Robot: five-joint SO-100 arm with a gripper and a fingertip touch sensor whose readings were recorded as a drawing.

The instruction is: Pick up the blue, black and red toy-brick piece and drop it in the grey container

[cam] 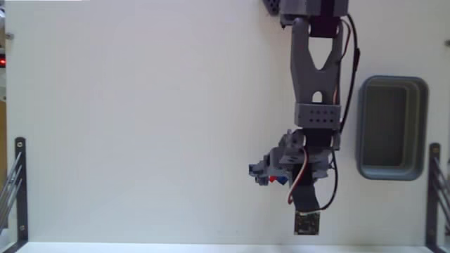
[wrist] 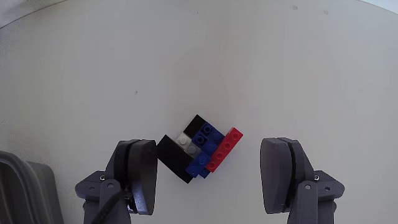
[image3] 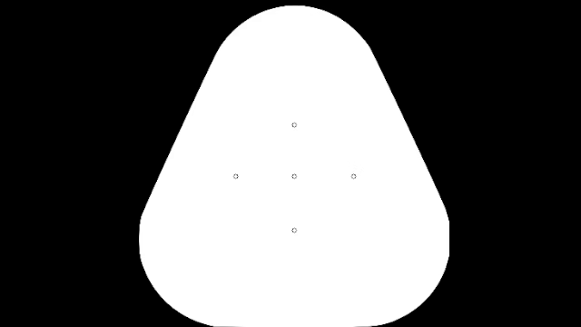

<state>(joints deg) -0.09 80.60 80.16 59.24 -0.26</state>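
The toy-brick piece [wrist: 200, 149] is a small cluster of black, blue and red bricks with a white bit, lying flat on the white table. In the wrist view it sits between the two dark grey fingers [wrist: 138, 174] of my gripper [wrist: 211, 177], which is open, with a clear gap only on the right side. In the fixed view the gripper [cam: 271, 176] hangs low over the table and only red and blue specks of the piece [cam: 276, 179] show under it. The grey container [cam: 391, 128] stands empty at the right, apart from the arm.
A small dark circuit board [cam: 305, 223] hangs on a cable below the gripper in the fixed view. Metal brackets [cam: 15, 190] stand at both lower table corners. A corner of the grey container [wrist: 28, 190] shows at the lower left of the wrist view.
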